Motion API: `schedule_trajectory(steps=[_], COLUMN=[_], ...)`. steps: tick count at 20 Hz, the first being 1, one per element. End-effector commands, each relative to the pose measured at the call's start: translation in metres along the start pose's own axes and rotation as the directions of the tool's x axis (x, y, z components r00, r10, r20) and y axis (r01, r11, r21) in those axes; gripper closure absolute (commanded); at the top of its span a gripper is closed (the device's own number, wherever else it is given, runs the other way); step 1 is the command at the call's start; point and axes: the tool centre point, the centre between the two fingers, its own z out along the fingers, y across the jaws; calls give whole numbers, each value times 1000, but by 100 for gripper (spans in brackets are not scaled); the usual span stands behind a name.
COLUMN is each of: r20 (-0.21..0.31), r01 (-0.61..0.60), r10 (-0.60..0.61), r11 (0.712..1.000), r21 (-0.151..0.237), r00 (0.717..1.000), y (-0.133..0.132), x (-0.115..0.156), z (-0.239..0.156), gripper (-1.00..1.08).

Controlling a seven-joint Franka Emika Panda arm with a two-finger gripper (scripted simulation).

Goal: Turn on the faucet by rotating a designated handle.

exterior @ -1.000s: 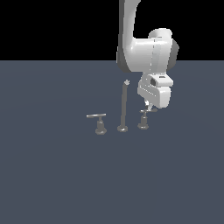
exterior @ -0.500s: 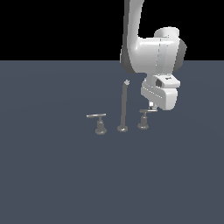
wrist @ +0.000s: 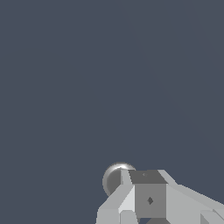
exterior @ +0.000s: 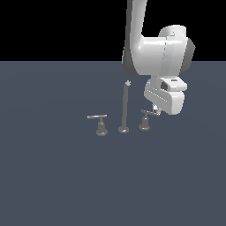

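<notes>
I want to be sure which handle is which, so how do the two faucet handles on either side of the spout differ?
The handle on the exterior view's left carries a long thin flat bar; the handle on the exterior view's right has a similar bar reaching the other way. The left one stands alone; the right one has the hand at its lever's end. Both are grey metal on small flared bases beside the spout.

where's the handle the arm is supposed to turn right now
In the exterior view the handle stands on the right of the tall spout, with the gripper at its lever tip.
</notes>
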Motion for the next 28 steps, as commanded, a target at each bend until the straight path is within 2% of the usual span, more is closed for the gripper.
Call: schedule_trajectory(steps=[1, 3, 16, 17, 18, 26, 28], r20=[9, 2, 8, 8, 1, 8, 9], r01=[-9, -5, -9, -9, -28, -11, -9], r10=[9, 5, 9, 9, 28, 11, 10], r11=[1000, 1000, 1000, 1000, 1000, 1000, 1000], r21=[-18, -4, -17, -17, -15, -18, -19], r00=[1000, 1000, 1000, 1000, 1000, 1000, 1000], y=[18, 8, 39, 39, 41, 32, 31], x=[0, 1, -33, -33, -18, -69, -75], z=[0, 0, -1, -1, -1, -1, -1], gripper=[108, 108, 108, 108, 108, 108, 108])
